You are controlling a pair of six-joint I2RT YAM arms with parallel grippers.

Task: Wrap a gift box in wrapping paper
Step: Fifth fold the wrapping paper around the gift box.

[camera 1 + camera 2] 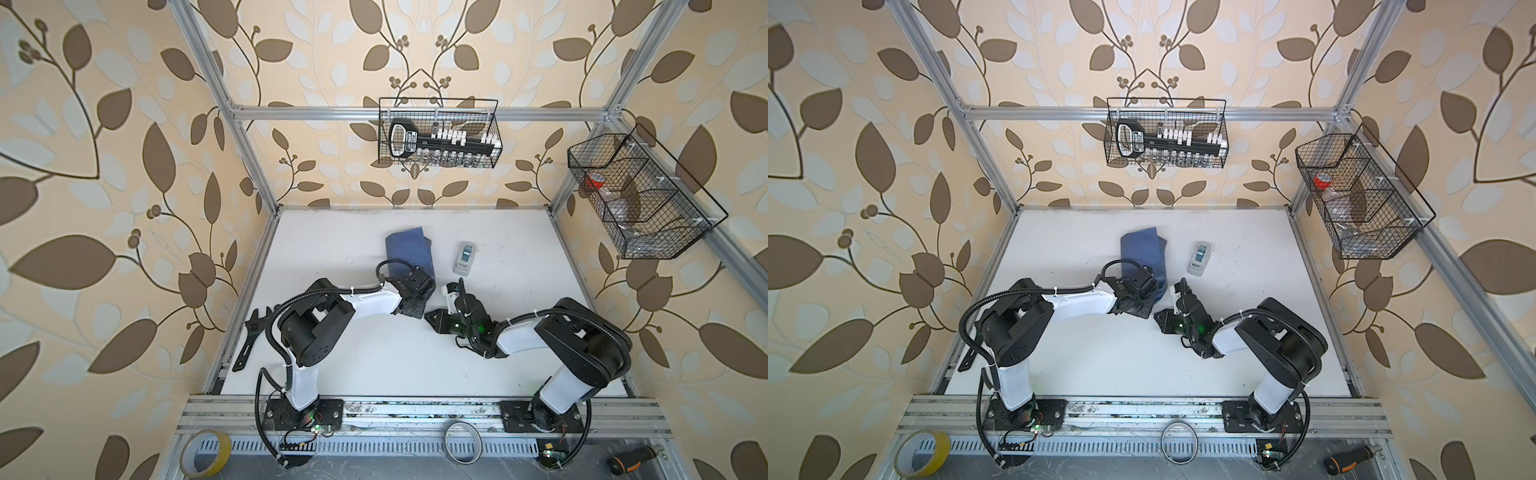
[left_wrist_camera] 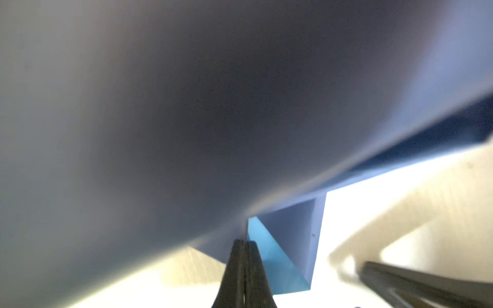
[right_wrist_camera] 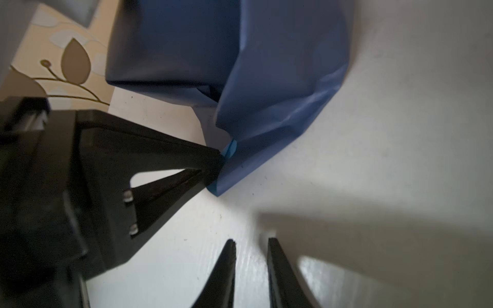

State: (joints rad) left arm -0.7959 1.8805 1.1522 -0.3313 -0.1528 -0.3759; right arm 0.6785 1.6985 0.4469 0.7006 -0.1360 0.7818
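Right wrist view: wrapping paper [image 3: 280, 80] is already folded over a boxy bulk, dark slate face out, sitting mid-table toward the back wall, just beside the tape dispenser [image 1: 464, 257] but apart from it. The left gripper [image 3: 213, 170] is pressed together on the near end flap of the paper, right at a corner where a sliver of the light blue face shows. The right gripper [image 3: 252, 241] is spread a little with nothing between the fingers, hovering low over the table [image 1: 374, 361] near that same flap, not touching it. Judgement: main wrap around the body looks done, and the end flaps are the step in hand. The near end is loose and rumpled, not creased flat, and no tape is visible on any seam, so folding the ends and taping looks to be what is left. The dispenser appears untouched. Hidden or unclear: the gift box itself shows in no view and is presumably inside the paper bulk. The far end of the package is foreshortened in both top views, so its state can't be called. The left wrist view is mostly blurred paper filling the lens, and only the closed fingertips and the pinched corner read clearly. The left arm's wrist covers the near flap in both top views.
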